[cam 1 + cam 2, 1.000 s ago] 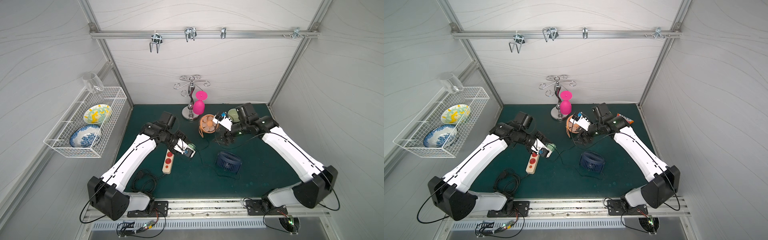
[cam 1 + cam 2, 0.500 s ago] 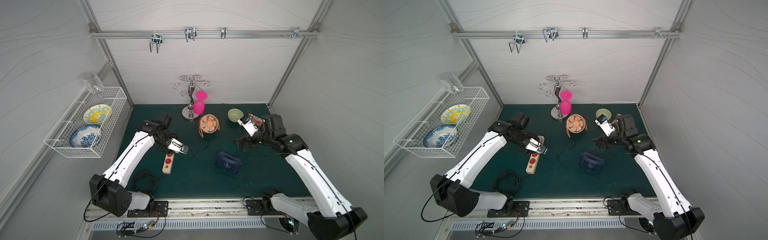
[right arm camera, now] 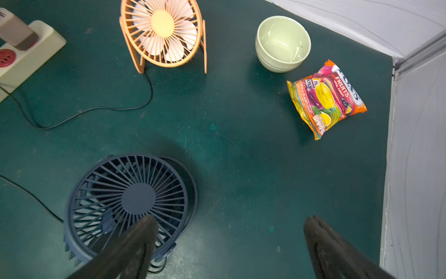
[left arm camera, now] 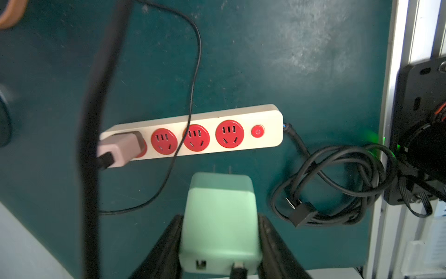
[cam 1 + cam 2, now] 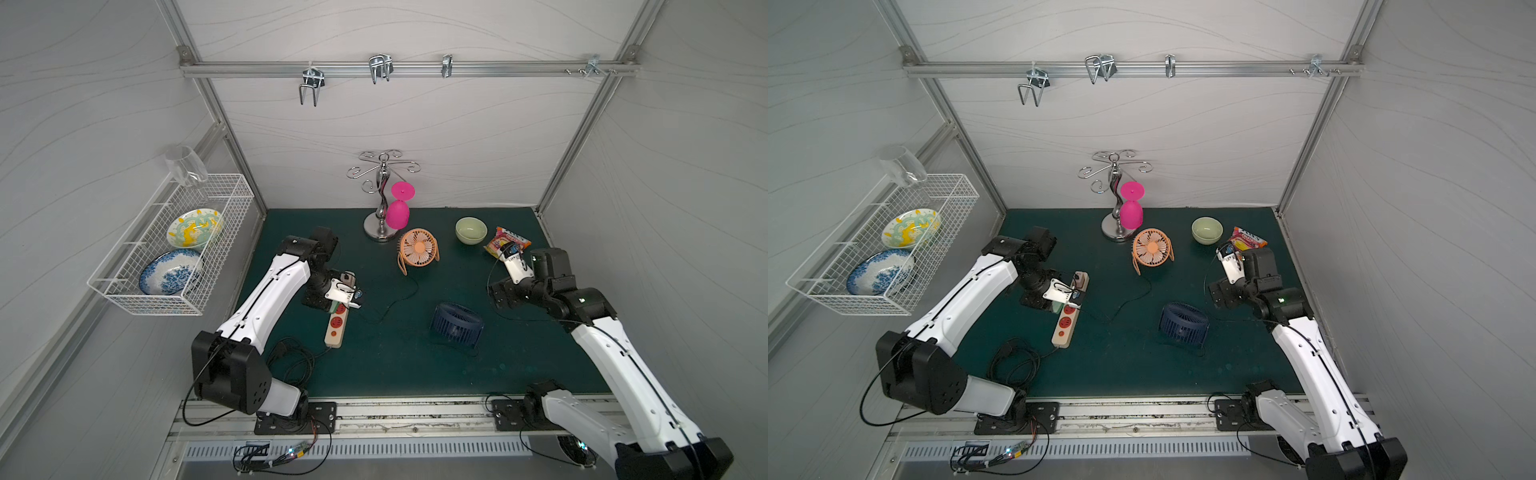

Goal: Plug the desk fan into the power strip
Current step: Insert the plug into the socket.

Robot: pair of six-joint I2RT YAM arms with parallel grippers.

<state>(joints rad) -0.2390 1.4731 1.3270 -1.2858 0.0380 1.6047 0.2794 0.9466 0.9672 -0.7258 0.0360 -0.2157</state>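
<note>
The left arm (image 5: 270,297) and right arm (image 5: 615,361) have white shells between bulky black joint housings, each with a thin black cable along it. A green light (image 5: 584,298) glows on the right arm. The left gripper (image 4: 220,217) and right gripper (image 3: 230,218) have black fingers.

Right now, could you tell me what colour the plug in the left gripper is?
The plug is pale mint green, clearest in the left wrist view.

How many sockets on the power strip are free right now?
3, in a row on the power strip: one beside the red button, the next, partly crossed by a thin black cord, and one beside the pinkish plug filling the end socket.
</note>
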